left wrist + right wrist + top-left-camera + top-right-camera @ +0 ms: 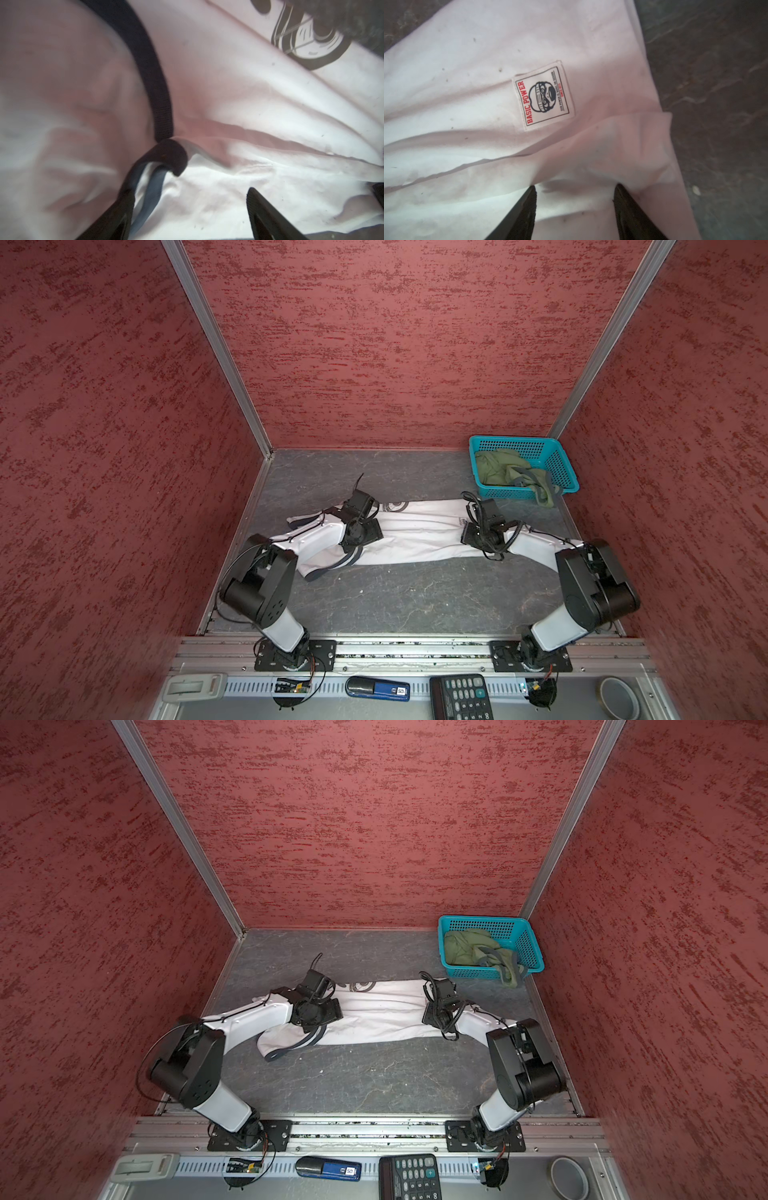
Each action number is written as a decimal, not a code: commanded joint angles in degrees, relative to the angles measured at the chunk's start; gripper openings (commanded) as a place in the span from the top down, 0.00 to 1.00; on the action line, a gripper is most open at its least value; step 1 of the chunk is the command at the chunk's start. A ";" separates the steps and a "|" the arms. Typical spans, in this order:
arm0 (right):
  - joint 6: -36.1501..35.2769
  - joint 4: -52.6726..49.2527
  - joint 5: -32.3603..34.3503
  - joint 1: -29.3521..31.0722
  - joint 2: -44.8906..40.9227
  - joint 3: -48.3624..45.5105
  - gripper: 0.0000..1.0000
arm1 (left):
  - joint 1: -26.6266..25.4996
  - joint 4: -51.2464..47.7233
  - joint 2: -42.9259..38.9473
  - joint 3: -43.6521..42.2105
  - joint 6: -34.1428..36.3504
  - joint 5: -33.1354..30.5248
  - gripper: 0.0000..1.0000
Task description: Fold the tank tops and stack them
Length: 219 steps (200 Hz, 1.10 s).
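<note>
The white tank top [419, 531] [382, 1011] lies across the table as a long folded strip, navy trim at its left end. My left gripper [365, 533] [320, 1011] points down onto that end. In the left wrist view it [189, 191] is open, with the fingers wide apart over flat white cloth and the navy trim [153, 72] curling by one finger. My right gripper [478, 537] [436, 1015] is over the right end. In the right wrist view it [575, 187] is open, with cloth lying between the fingers near a sewn label [543, 95]. The olive tank top [503, 468] [469, 946] sits crumpled in the basket.
The teal basket [552, 464] [523, 944] stands at the back right corner. Red walls close in the left, back and right sides. On the front ledge lie a calculator [461, 697], a blue tool [378, 689] and a tape roll [619, 697].
</note>
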 commanded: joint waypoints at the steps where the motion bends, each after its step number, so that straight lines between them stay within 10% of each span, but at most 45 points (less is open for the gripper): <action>1: 0.72 -3.52 1.68 -0.41 -2.36 -1.00 0.39 | 1.90 -8.57 -10.92 -3.99 -4.16 -6.44 0.11; 82: -1.62 -1.67 1.22 -0.37 -4.41 -0.69 0.37 | 10.50 -18.68 -37.49 -25.61 -18.82 -5.82 0.14; 124: -1.85 -0.65 0.61 -0.37 -3.66 -0.69 0.37 | 15.52 -7.89 -32.81 -28.34 -14.86 -3.37 0.16; 219: -2.19 -0.95 2.99 -0.37 -1.96 -0.45 0.37 | 27.46 5.33 -19.78 -21.35 -6.06 4.02 0.60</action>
